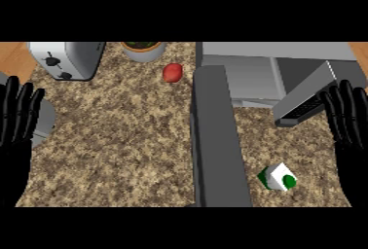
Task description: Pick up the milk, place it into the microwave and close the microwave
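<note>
At the far left edge, the left robot hand rested with straight, spread fingers pointing up, holding nothing. Behind it, on the speckled stone bench, stood a silver toaster. Further right along the back sat a grey pot, and near it a small red fruit or vegetable. Right of centre, the open microwave door stretched toward the viewer as a long grey slab, with the microwave open behind it. Right of the door, near the front, the white and green milk carton lay on the bench, untouched. At the far right, the right robot hand was also spread and empty, to the right of the carton. By this showing, nothing was yet done: picking up, placing and closing all remained.
</note>
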Tool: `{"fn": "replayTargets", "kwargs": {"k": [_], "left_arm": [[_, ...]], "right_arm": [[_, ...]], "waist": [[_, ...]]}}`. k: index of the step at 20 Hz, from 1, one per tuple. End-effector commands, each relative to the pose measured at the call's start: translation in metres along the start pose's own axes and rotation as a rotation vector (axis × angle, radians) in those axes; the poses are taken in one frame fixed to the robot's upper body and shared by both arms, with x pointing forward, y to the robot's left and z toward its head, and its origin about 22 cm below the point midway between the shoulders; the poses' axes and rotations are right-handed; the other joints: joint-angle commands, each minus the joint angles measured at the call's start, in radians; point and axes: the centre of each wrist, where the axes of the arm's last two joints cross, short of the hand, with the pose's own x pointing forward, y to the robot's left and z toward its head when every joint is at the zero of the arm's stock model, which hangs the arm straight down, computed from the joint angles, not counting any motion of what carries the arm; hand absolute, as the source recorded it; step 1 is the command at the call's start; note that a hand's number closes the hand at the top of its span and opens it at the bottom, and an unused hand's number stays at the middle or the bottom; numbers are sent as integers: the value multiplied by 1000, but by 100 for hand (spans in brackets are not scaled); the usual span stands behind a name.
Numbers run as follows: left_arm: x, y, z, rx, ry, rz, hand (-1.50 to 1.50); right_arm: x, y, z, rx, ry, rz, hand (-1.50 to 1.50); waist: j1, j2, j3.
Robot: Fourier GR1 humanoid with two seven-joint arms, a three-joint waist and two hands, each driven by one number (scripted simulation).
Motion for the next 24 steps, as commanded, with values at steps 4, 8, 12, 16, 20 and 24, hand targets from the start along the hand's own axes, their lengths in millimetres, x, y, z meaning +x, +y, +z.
{"fn": "replayTargets", "kwargs": {"k": [4,8,12,16,20,24], "left_arm": [[-15,8,2,-5,62,28,-150],[-19,-9,18,39,133,247,-150],[15,0,38,30,148,267,-150],[10,23,55,39,145,280,-150],[41,32,73,6,160,264,-150],[31,23,82,14,128,275,-150]], "right_arm": [[11,-22,18,212,-33,-67,-150],[16,-26,39,384,-21,-228,-150],[20,-53,67,350,6,-239,-150],[18,-51,53,323,32,-211,-150],[30,-60,73,293,74,-172,-150],[-16,-49,72,310,95,-123,-150]], "waist": [[-27,-40,39],[-32,-44,40],[-22,-44,40],[-16,-40,39],[-16,-41,39],[-13,-40,39]]}}
